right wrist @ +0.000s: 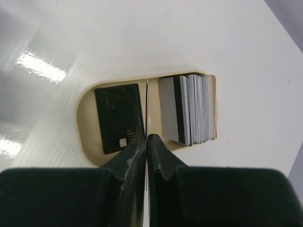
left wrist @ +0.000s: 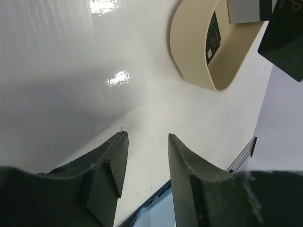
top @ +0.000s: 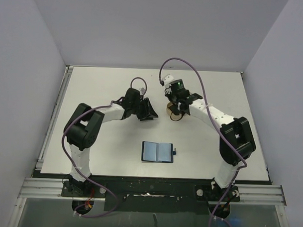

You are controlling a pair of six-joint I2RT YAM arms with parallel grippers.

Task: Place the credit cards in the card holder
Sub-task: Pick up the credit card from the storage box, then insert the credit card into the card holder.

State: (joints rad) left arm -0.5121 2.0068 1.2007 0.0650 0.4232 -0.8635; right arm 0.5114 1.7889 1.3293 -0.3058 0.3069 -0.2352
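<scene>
Dark fingers (left wrist: 116,163) of the left gripper (left wrist: 147,139) fill the bottom of the left wrist view, closest of all. They stand spread apart, with the bare white table (left wrist: 71,71) showing in the gap and nothing between them. From above, this gripper hangs over the table left of centre, near the tan oval dish (left wrist: 189,56) but not touching it. In the left wrist view the dish sits beyond the fingers at the upper right, and a black card (left wrist: 213,40) shows inside it.

Nearer the arm bases, about midway between the two arms, the card holder (top: 157,151) lies opened flat on the table. Its lighter blue inside faces up within a dark border. It is well apart from the dish and from both grippers.

Further right, the right gripper (right wrist: 147,138) is down over the dish and hides most of it from above. Its fingers are pressed together on the near edge of a thin black card (right wrist: 147,99), which is seen edge-on and held above the dish. Left of that card in the right wrist view, the other black card lies inside the dish with its face toward the camera. Right of it, a stack of cards (right wrist: 194,109) stands on edge, packed tight. A grey card with a dark stripe faces the gap, and pale card edges run behind it toward the dish's right end
</scene>
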